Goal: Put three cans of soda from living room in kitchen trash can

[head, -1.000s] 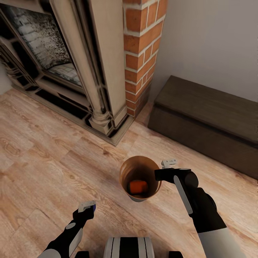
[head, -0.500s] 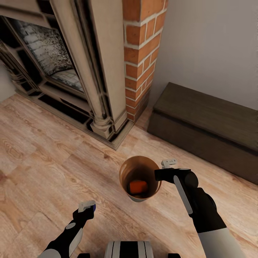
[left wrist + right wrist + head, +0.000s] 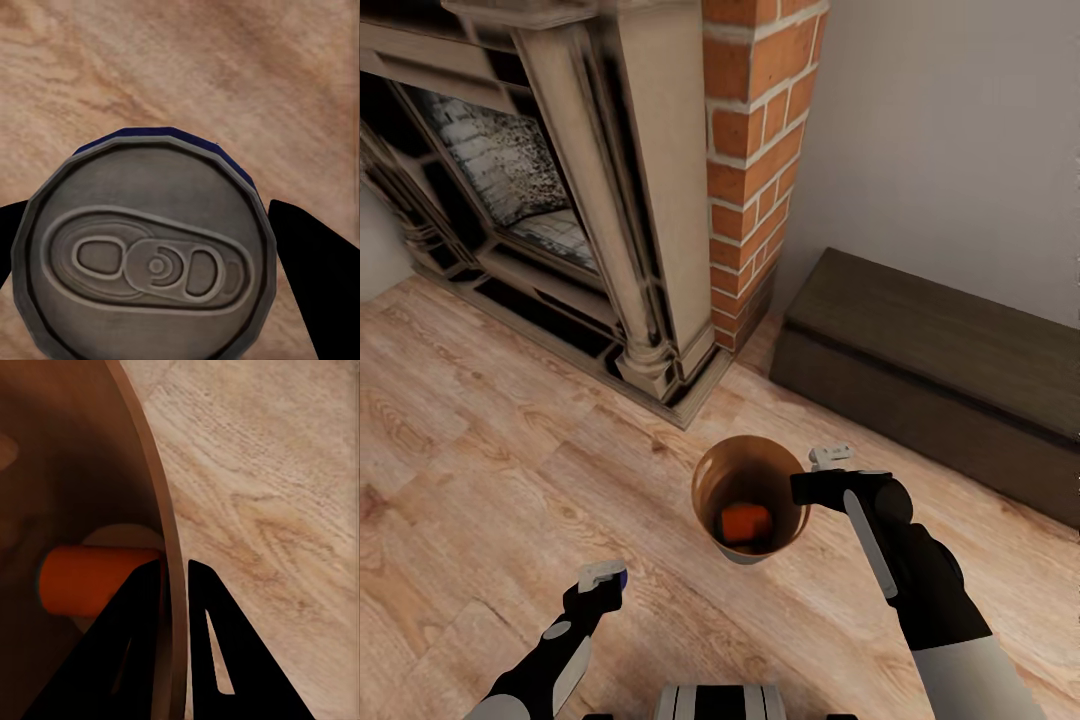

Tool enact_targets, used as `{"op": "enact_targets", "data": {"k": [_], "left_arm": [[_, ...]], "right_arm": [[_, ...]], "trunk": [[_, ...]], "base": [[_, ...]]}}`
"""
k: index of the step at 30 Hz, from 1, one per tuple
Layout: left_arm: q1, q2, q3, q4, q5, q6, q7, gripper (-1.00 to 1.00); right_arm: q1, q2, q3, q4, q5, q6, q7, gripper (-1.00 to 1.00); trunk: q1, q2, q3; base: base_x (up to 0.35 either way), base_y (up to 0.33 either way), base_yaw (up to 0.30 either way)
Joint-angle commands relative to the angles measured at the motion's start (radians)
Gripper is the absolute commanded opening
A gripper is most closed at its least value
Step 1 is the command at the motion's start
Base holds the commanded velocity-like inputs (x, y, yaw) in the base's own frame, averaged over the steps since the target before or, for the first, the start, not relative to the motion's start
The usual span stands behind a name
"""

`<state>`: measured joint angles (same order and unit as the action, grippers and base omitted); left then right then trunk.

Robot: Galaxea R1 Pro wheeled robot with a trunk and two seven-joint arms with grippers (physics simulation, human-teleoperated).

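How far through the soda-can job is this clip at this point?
Done: one orange can lies inside the trash can. In hand: the left gripper holds the dark blue can, and the right gripper clamps the bin's rim, one finger inside, one outside. Left: drop in the blue can, fetch the third can, and take the bin from by the fireplace to the kitchen.

My left gripper (image 3: 603,580) hides most of the blue can (image 3: 142,255). The bin (image 3: 712,470) conceals the orange can's (image 3: 746,521) ends; the frame crops the bench (image 3: 920,350).
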<state>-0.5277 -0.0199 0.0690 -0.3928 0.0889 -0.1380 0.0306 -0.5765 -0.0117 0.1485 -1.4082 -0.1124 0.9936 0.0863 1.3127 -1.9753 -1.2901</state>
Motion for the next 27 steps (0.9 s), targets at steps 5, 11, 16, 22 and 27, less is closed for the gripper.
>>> {"op": "enact_targets", "data": {"k": [5, 11, 16, 22, 27], "left_arm": [[0.0, 0.0, 0.0, 0.0, 0.0, 0.0, 0.0, -1.0], [0.0, 0.0, 0.0, 0.0, 0.0, 0.0, 0.0, -1.0], [0.0, 0.0, 0.001, 0.0, 0.0, 0.0, 0.0, -1.0], [0.0, 0.0, 0.001, 0.0, 0.0, -0.001, 0.0, -1.0], [0.0, 0.0, 0.001, 0.0, 0.0, -0.001, 0.0, -1.0]], "right_arm": [[0.0, 0.0, 0.0, 0.0, -0.024, 0.0, 0.006, -1.0], [0.0, 0.001, 0.0, 0.0, -0.024, 0.0, 0.006, -1.0], [0.0, 0.001, 0.0, 0.0, -0.024, 0.0, 0.006, -1.0], [0.0, 0.001, 0.0, 0.0, -0.024, 0.0, 0.006, -1.0], [0.0, 0.001, 0.0, 0.0, -0.024, 0.0, 0.006, -1.0]], "trunk": [[-0.019, 0.035, 0.024], [-0.038, 0.07, 0.05], [-0.038, 0.07, 0.058], [-0.038, 0.07, 0.068], [-0.038, 0.07, 0.076]], "base": [[0.0, 0.0, 0.0], [0.0, 0.0, 0.0], [0.0, 0.0, 0.0], [-0.095, 0.0, 0.0], [-0.111, 0.0, 0.0]]}}
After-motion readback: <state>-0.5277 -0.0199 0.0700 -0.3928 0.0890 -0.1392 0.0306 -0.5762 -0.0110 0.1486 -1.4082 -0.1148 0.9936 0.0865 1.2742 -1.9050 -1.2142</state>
